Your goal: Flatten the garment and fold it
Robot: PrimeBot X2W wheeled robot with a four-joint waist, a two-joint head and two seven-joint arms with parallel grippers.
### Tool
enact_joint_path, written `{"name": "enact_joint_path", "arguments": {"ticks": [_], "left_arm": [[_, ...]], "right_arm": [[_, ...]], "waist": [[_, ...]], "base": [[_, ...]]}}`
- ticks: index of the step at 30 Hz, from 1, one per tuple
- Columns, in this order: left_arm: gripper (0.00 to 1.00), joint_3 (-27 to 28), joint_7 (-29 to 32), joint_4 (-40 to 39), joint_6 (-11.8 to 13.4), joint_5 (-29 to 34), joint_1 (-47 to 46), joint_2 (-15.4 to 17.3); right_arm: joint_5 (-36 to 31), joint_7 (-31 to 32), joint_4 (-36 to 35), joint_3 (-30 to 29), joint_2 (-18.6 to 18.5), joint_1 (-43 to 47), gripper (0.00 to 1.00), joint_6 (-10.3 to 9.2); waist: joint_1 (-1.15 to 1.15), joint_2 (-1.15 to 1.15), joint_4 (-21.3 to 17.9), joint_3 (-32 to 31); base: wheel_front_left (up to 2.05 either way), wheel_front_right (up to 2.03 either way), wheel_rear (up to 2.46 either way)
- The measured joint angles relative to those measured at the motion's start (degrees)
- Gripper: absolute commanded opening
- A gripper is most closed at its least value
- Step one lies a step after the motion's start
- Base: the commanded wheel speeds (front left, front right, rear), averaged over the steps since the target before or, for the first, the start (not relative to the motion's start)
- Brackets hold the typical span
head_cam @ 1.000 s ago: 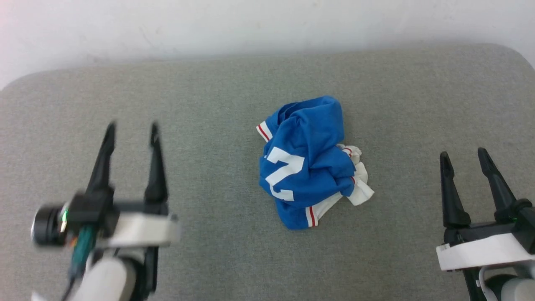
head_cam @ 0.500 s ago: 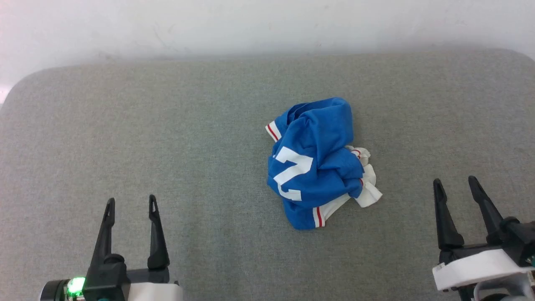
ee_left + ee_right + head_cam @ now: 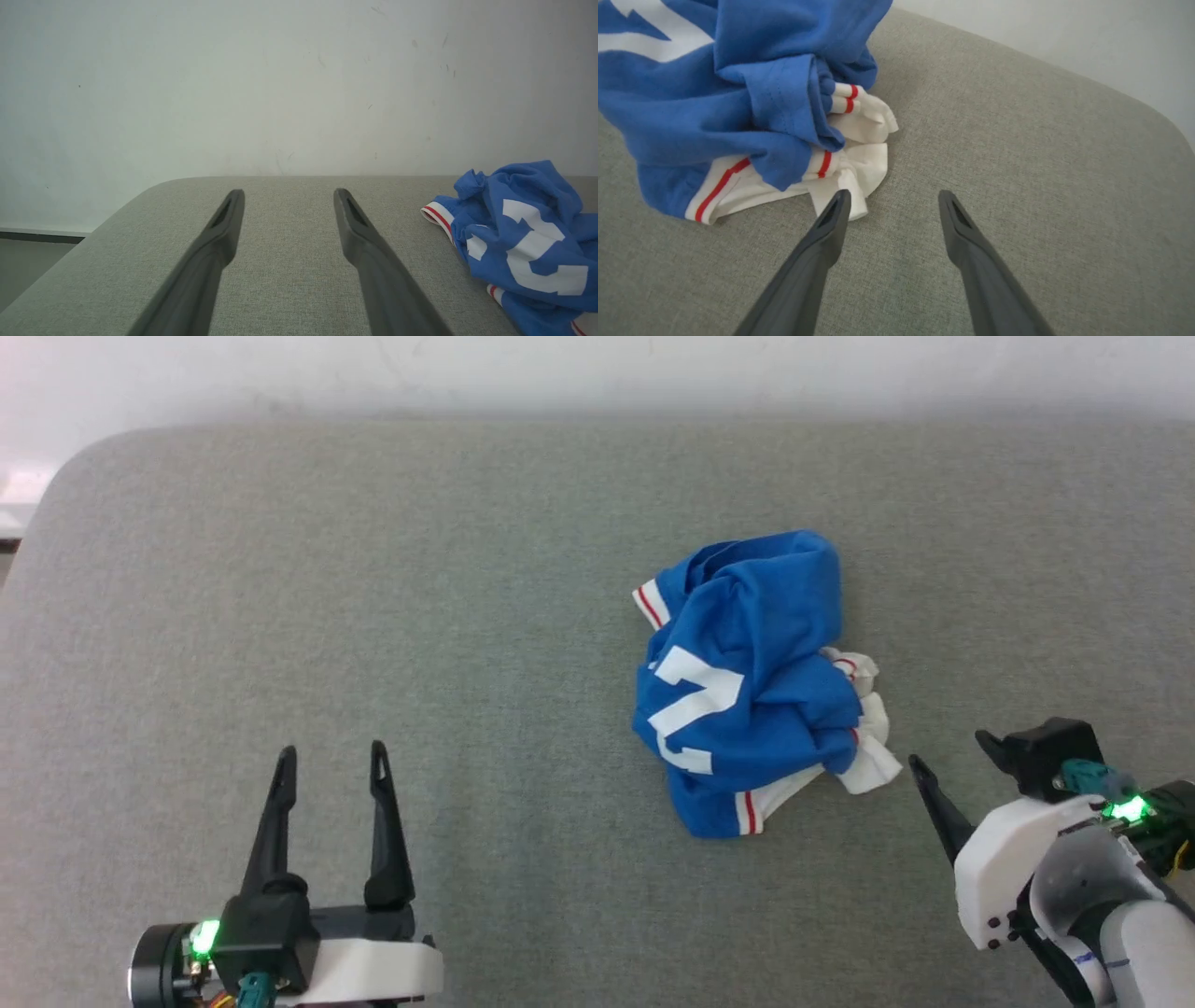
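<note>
Grey woven padding point(image 3: 420, 569) with rounded corners serves as the work surface, set against a plain white wall point(image 3: 280, 70). The garment point(image 3: 747, 681) lies on it right of centre as a crumpled heap, not yet flattened. The heap's long axis runs from the far side toward the robot, leaning slightly to the robot's left at the near end. Its white print faces up, and no collar or hem can be picked out to say which way the shirt points. A white sleeve point(image 3: 859, 168) spills out on the robot's right side. The right gripper point(image 3: 894, 193) hovers low beside that sleeve, jaws spread wide and holding nothing. One fingertip sits at the sleeve's corner, though contact cannot be confirmed. The left gripper point(image 3: 332, 749) rests well apart from the cloth, equally spread and empty. The likely risk is a pinch that catches several bunched layers at once. Pulling would then drag the whole bundle across the padding instead of opening it, especially with nothing anchoring the opposite side. A shallow grip on the sleeve corner alone could also slip free.
</note>
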Motion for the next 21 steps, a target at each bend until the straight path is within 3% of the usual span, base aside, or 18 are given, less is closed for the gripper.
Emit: {"name": "enact_joint_path", "arguments": {"ticks": [5,11,12,13,21], "left_arm": [[1.00,0.0,0.0,1.0,-1.3,0.9,-1.2,-1.7],[1.00,-0.1,0.0,2.4,-3.0,1.5,-2.5,-3.7],[1.00,0.0,0.0,2.6,-3.4,1.6,-2.8,-4.0],[1.00,0.1,0.0,2.8,-3.5,1.6,-3.1,-4.3],[1.00,1.6,0.0,4.7,-4.9,2.0,-3.3,-5.7]], "right_arm": [[2.5,4.8,1.7,3.8,-4.8,-2.5,1.00,0.01],[3.3,5.7,5.6,8.4,-8.4,-6.3,1.00,0.01],[3.5,5.8,6.7,8.8,-8.3,-6.7,0.40,0.01],[3.8,6.3,7.7,9.4,-8.3,-7.1,0.00,0.01],[5.3,4.0,10.6,10.5,-7.3,-8.9,0.00,0.02]], "waist": [[0.00,0.00,2.2,1.8],[0.00,0.00,5.1,4.0],[0.00,0.00,5.5,4.3],[0.00,0.00,5.9,4.6],[0.00,0.00,6.3,5.2]], "base": [[0.00,0.00,0.00],[0.00,0.00,0.00],[0.00,0.00,0.00],[0.00,0.00,0.00],[0.00,0.00,0.00]]}}
